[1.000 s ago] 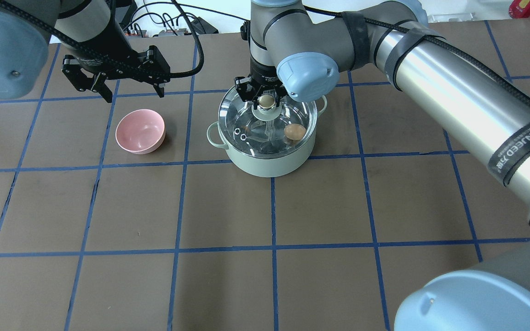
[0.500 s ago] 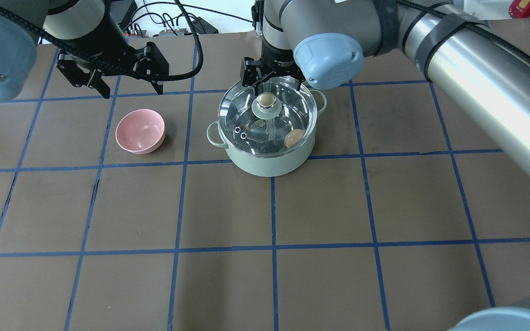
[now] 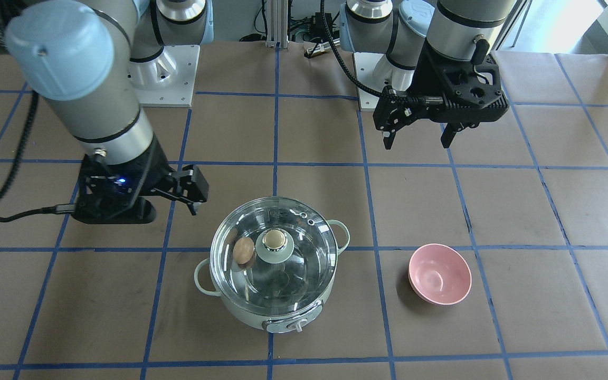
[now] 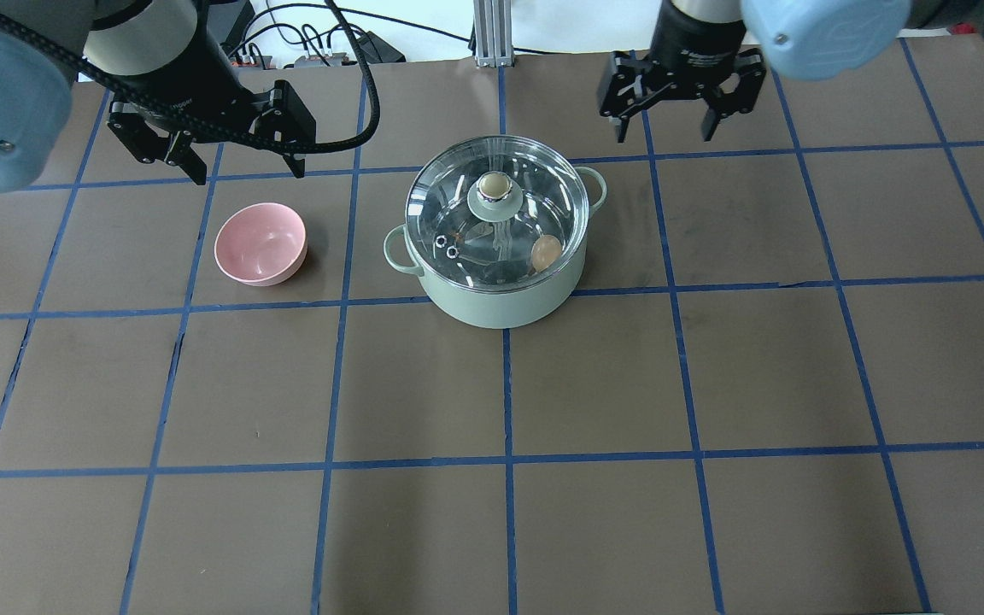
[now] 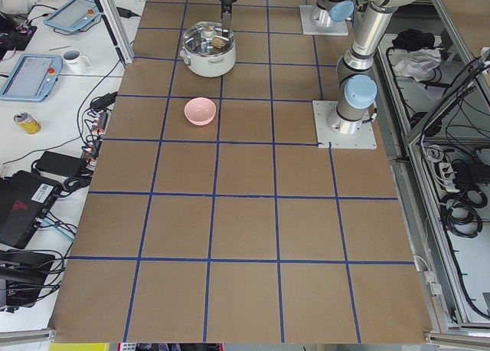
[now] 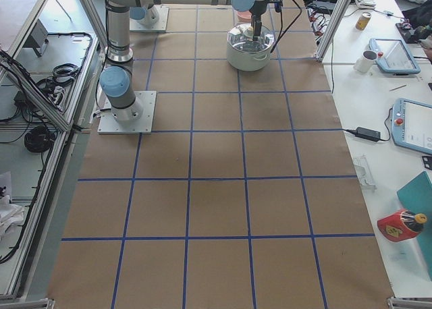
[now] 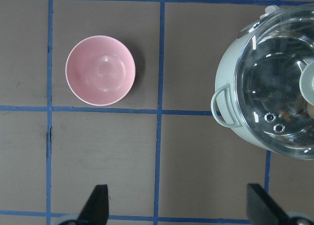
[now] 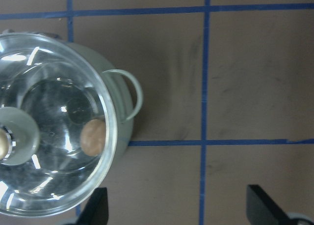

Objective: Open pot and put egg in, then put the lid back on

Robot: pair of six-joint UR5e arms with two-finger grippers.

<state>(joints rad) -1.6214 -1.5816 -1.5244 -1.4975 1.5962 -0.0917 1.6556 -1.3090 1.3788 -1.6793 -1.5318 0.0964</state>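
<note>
The pale mint-green pot (image 4: pixel 500 303) stands at mid-table with the clear glass lid (image 4: pixel 449 201) on it. The lid's knob (image 4: pixel 494 188) stands free. The tan egg (image 4: pixel 546 252) lies inside the pot under the glass, on its right side; it also shows in the right wrist view (image 8: pixel 93 136) and the front view (image 3: pixel 243 250). My right gripper (image 4: pixel 663 137) is open and empty, behind and to the right of the pot. My left gripper (image 4: pixel 248 175) is open and empty, behind the pink bowl.
A pink bowl (image 4: pixel 260 243) sits left of the pot and shows empty in the left wrist view (image 7: pixel 100 70). Brown table with a blue tape grid. Cables and a post lie at the far edge.
My right gripper has left the lid's knob and moved back and to the right, away from the pot. The lid stays on the pot. The left gripper has barely moved.
</note>
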